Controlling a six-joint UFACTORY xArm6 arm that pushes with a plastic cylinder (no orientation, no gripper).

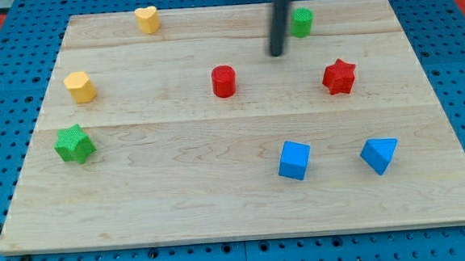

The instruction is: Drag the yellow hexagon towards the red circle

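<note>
No jaws, my tip (277,54) seemingly touching nothing, yellow hexagon (79,86) far left.

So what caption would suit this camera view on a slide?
My tip rests near the green cylinder, far from the yellow hexagon.

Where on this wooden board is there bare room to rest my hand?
The widest bare patch is along the view's bottom, left of the blue cube and below the green star. Another lies between the yellow hexagon and red circle. The right side is crowded.
</note>
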